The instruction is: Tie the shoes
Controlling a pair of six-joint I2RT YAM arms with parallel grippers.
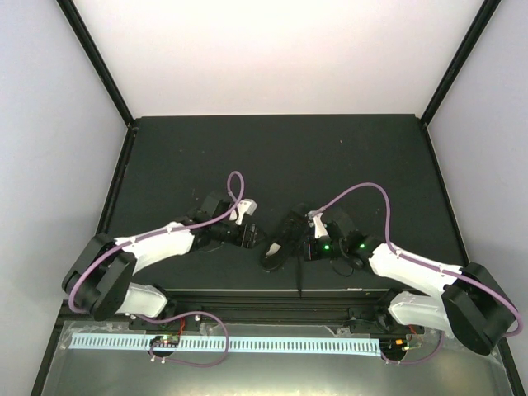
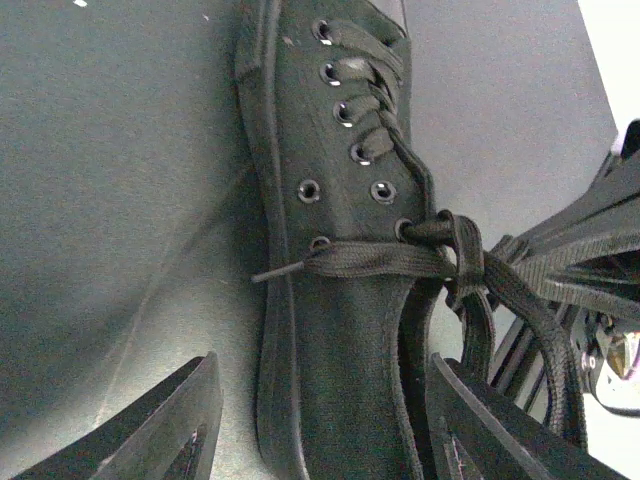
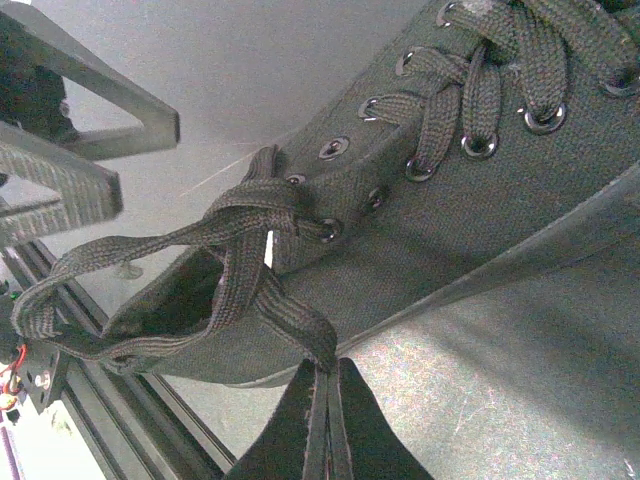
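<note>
The black shoe (image 1: 279,239) is lying near the desk's (image 1: 272,157) 6 o'clock edge. At its 9 o'clock the left end effector (image 2: 322,368) is standing wide, apparently straddling the heel. At 3 o'clock, the right end effector (image 3: 324,372) is pinching a lace (image 3: 240,300) — jaws closed tight.

This is a robotics lab test cell: plain white panels (image 1: 280,49) and black frame posts (image 1: 95,58) box in a dark surface (image 1: 280,148). The left arm (image 1: 157,243) and right arm (image 1: 412,264) are bolted at its near edge, trailing purple cables (image 1: 355,194), with a pale slotted strip (image 1: 247,342) nearer still.
</note>
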